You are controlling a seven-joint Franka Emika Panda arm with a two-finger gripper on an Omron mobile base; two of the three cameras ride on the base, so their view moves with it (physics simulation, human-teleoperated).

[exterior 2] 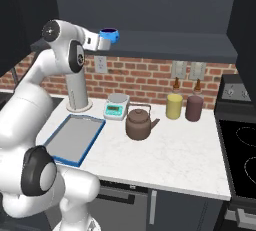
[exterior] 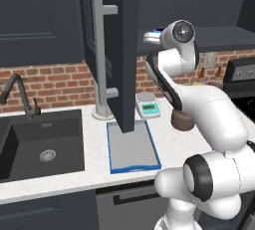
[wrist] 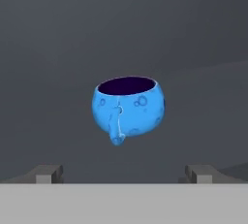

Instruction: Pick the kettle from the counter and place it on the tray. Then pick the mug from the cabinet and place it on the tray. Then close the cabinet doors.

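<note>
While the kettle sits on the counter at the middle of the right base view, its spout points right, and it stands apart from the tray, which lies bare at the left of it. Up at the top of that view, the mug rests on the cabinet shelf. Through the hand view the mug sits dead centre, handle toward the camera, with the fingertips spread wide at the bottom corners and nothing between them. Just left of the mug in the right base view, the gripper is raised to shelf height. Near the tray's far end stands a small scale. Right of the kettle stand a yellow canister and a maroon one. One door hangs open at the upper middle of the left base view, and the sink lies at lower left.
</note>
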